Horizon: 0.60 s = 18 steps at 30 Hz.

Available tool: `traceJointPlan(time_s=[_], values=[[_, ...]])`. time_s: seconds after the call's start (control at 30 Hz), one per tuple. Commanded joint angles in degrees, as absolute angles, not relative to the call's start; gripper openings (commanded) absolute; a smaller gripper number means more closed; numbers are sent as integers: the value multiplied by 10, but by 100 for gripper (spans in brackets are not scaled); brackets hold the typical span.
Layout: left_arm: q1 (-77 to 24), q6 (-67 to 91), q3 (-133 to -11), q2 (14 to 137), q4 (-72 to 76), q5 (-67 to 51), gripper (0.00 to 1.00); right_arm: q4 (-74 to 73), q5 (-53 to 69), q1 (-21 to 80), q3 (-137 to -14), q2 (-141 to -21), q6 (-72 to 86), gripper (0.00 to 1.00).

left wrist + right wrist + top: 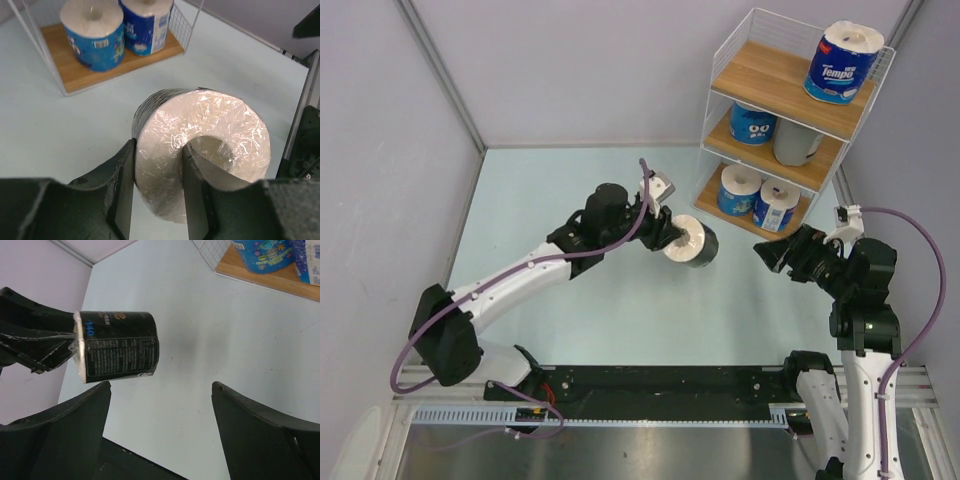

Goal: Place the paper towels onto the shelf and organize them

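A: Your left gripper (pixel 159 195) pinches the black-wrapped roll (pixel 200 145) through its core, aloft near the shelf (pixel 760 66).
B: Looks light, squashy, slick film (grip gently); your right gripper (pixel 160 390) gapes, empty.

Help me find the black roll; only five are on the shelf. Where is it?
In the top view the black roll is mid-table in the left claw, just left of the shelf's bottom board and the open right claw.
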<state>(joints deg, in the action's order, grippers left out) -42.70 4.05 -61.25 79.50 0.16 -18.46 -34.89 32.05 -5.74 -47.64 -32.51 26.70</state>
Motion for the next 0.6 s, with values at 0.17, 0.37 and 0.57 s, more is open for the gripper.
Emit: traceJointPlan(time_s=[0.17,0.37,0.57], values=[[-500,6,-787,792,-13,-73,39,-359,316,-55,-478,-311,268,86],[-501,2,-895,832,-33,-34,38,-368,312,-55,-477,-304,269,86],[-501,-28,-1063,900,-71,-2,37,-372,307,-55,-476,-302,269,86]])
